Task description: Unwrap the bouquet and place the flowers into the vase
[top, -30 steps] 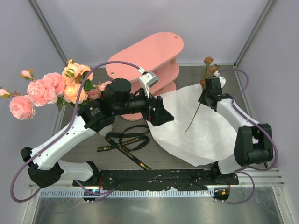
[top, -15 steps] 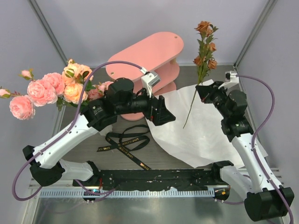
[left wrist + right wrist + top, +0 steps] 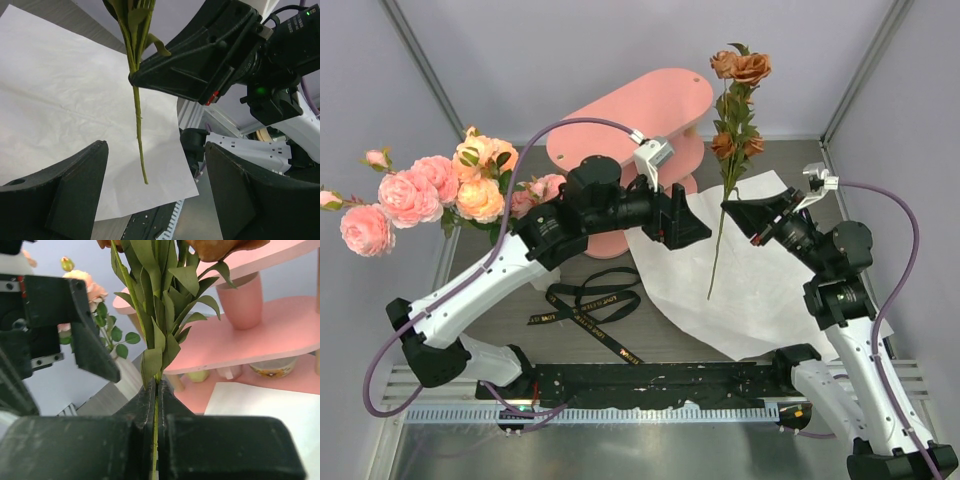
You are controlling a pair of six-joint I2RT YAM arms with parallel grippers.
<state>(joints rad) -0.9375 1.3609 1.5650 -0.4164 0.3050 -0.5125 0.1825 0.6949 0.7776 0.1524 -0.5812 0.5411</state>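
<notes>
Okay, so your right gripper (image 3: 732, 212) is clamped tight on the rusty-brown flower (image 3: 728, 150), roughly midway down the stem. It's holding the flower upright in the air over the paper (image 3: 760, 300). Your left gripper (image 3: 155, 185) is spread wide, with the bare lower stem hanging just beyond its jaws and touching neither.

Looks like a handover to me. I'd close the left on that bare bit below the right's grip, well under the leaves, and only let go with the right once the left has it. Watch the stem doesn't swing.

Around you, the black ribbon (image 3: 590, 305) lies loose on the table near the bases, out of the way. Further back, the pink shelf (image 3: 640, 115) sits right behind the left arm. The pink and peach bunch (image 3: 440, 190) stands at the far left. Can't spot the vase itself since the arm hides that corner, so go easy heading over.
</notes>
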